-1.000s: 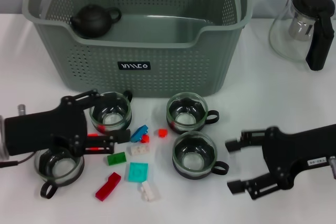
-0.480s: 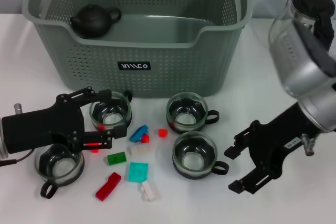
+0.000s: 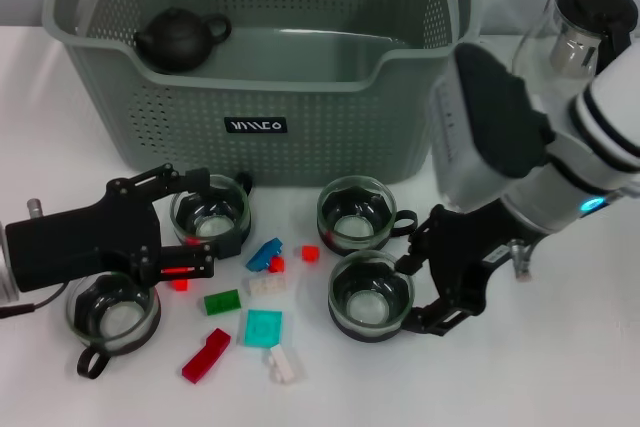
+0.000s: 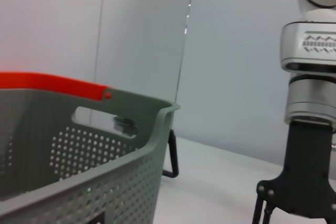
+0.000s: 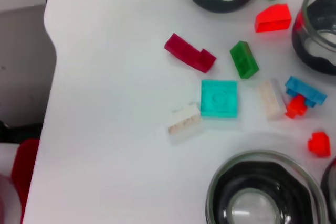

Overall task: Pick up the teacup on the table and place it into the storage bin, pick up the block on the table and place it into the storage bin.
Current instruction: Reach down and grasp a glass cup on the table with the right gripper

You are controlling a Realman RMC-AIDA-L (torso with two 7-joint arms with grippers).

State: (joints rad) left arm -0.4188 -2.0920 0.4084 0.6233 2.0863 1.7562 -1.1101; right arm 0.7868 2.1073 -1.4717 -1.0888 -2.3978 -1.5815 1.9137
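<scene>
Lying nearest on the white table [image 3: 560, 377] is a scatter of small blocks: a white block [image 3: 283, 363], a dark red block [image 3: 205, 355], a teal square block [image 3: 263, 328] and a green block [image 3: 222, 302], with a blue block [image 3: 264, 253] and small red pieces just beyond. At the near left a teacup [image 3: 110, 317] stands partly under the left arm, and the left gripper [image 3: 200, 227] holds its fingers spread in the air, well above a second teacup [image 3: 210, 215]. The right gripper [image 3: 425, 277] reaches in from the right with its fingers parted at the handle side of the near middle teacup [image 3: 370, 295], gripping nothing; a fourth teacup [image 3: 353, 213] stands just behind that one. Farther back sits the storage bin [image 3: 300, 117], grey-green and perforated, holding a black teapot [image 3: 178, 39] in its left corner. A glass jug [image 3: 575, 42] stands to the bin's right, partly behind the right arm.
</scene>
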